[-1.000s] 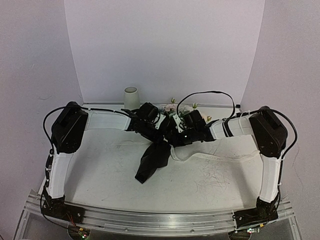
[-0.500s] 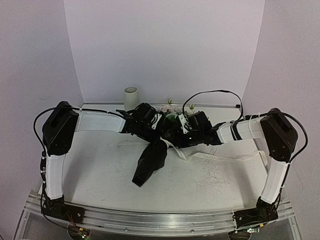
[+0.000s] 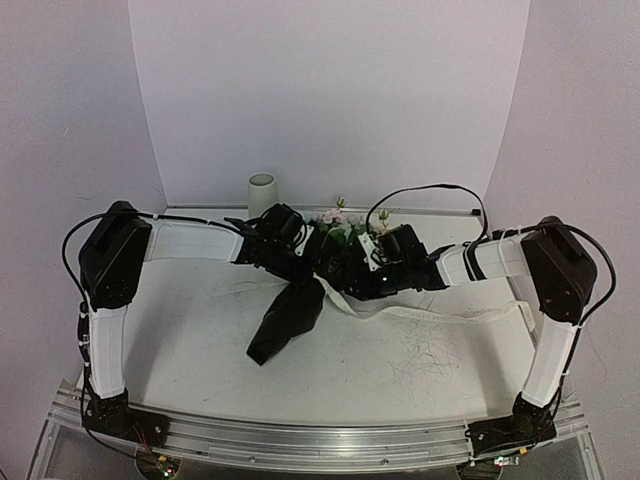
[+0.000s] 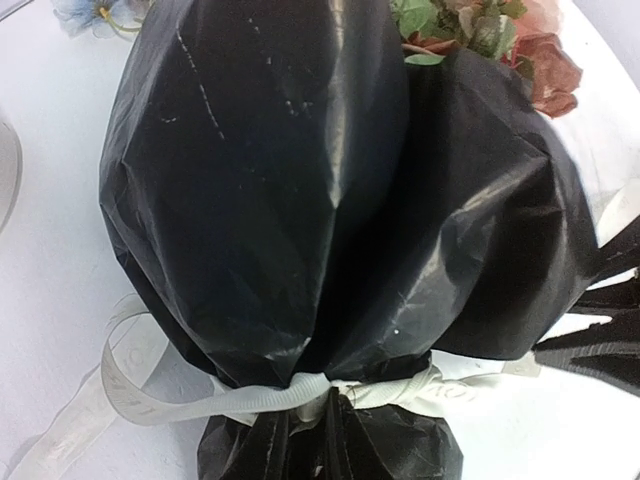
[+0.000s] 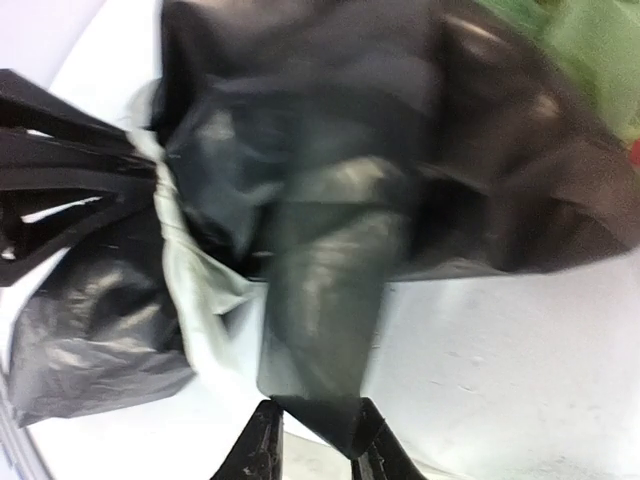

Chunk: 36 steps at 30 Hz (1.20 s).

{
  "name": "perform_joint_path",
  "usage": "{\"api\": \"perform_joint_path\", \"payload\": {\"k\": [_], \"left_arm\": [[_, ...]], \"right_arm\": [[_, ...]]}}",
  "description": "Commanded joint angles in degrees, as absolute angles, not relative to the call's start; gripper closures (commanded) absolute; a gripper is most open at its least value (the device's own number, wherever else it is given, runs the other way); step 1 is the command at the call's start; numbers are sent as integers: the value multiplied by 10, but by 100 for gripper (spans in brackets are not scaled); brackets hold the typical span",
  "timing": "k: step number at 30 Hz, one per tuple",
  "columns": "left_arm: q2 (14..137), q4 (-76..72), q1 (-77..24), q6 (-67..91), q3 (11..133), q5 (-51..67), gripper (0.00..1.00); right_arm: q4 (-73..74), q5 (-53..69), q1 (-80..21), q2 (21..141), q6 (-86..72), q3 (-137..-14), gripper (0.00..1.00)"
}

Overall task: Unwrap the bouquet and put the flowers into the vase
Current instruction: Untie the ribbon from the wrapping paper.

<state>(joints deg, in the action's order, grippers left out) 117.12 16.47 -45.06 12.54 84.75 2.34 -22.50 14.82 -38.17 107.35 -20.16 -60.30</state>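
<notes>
The bouquet (image 3: 300, 300) lies mid-table, its black wrap tail pointing near-left and its flowers (image 3: 335, 222) at the far end. In the left wrist view the black wrap (image 4: 300, 200) fills the frame, with the cream ribbon (image 4: 250, 400) knotted round its neck. My left gripper (image 3: 296, 262) sits at that knot (image 4: 308, 432); its dark fingers blend into the paper. My right gripper (image 3: 348, 274) stands open (image 5: 322, 452), a loose corner of the wrap (image 5: 330, 300) lying between its fingers. The white vase (image 3: 262, 194) stands upright at the back left.
A long cream ribbon tail (image 3: 450, 315) trails across the table to the right, under the right forearm. The back wall rises just behind the vase. In the left wrist view the right gripper's black fingers (image 4: 600, 320) reach in from the right.
The left arm has moved slightly left, and the bouquet's black tail has slid left on the table. The right jaws have parted.
</notes>
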Motion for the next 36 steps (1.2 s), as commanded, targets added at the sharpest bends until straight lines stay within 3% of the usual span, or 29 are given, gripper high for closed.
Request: {"api": "perform_joint_path", "payload": {"k": [1, 7, 15, 21, 25, 30, 36], "left_arm": [[1134, 144, -445, 144, 842, 82, 89], [1160, 135, -439, 158, 849, 182, 99], [1162, 116, -439, 171, 853, 280, 100], [1149, 116, -438, 165, 843, 227, 81], [1143, 117, -438, 166, 835, 188, 77], [1127, 116, -436, 166, 820, 157, 78], [1102, 116, -433, 149, 794, 154, 88]], "right_arm": [[-246, 193, -384, 1066, -208, -642, 73], [-247, 169, -384, 1055, -209, -638, 73], [-247, 181, -384, 1037, -196, -614, 72], [-247, 198, -384, 1035, -191, -609, 67], [-247, 213, -384, 1040, -188, -614, 66], [-247, 239, -384, 1058, -190, -630, 65], [-247, 239, -386, 1061, -192, -637, 66]]}}
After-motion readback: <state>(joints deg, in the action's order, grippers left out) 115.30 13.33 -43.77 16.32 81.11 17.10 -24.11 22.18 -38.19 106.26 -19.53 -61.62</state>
